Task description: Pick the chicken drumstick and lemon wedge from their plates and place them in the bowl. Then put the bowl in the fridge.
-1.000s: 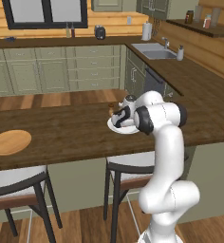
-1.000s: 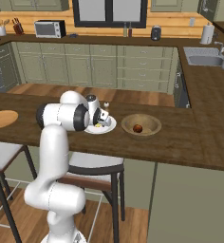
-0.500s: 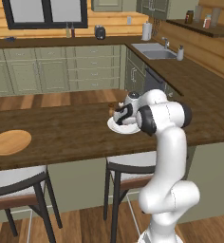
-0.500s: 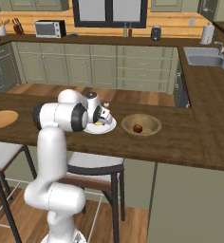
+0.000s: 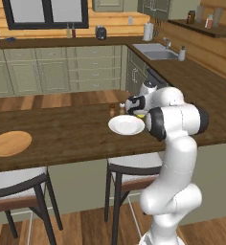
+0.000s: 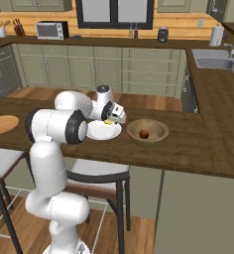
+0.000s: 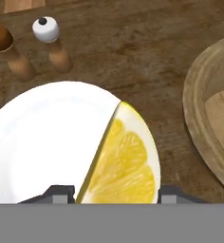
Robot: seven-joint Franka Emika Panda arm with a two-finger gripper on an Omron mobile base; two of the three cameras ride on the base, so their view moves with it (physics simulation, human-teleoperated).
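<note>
Lemon wedge [image 7: 121,163] sits between the two dark fingers [image 7: 57,193], whose tips flank its wide end in the hand view; they stand partly closed around it, and whether they already press on it cannot be told. Left of the fingers and beneath the wedge lies the glossy white plate [image 7: 42,142], the wedge over its rim. Beyond the plate, up and left of the fingers, two small wooden shakers stand on the dark wooden surface [image 7: 133,52]: a brown-capped shaker [image 7: 7,50] and, just beside it, a white-capped shaker [image 7: 51,42]. To the right of the fingers, apart from the plate, is the wooden bowl [image 6: 147,131], with the reddish-brown chicken drumstick [image 6: 144,133] inside it. Well off on the far side of the plate lies the tan wooden plate [image 5: 9,143].
</note>
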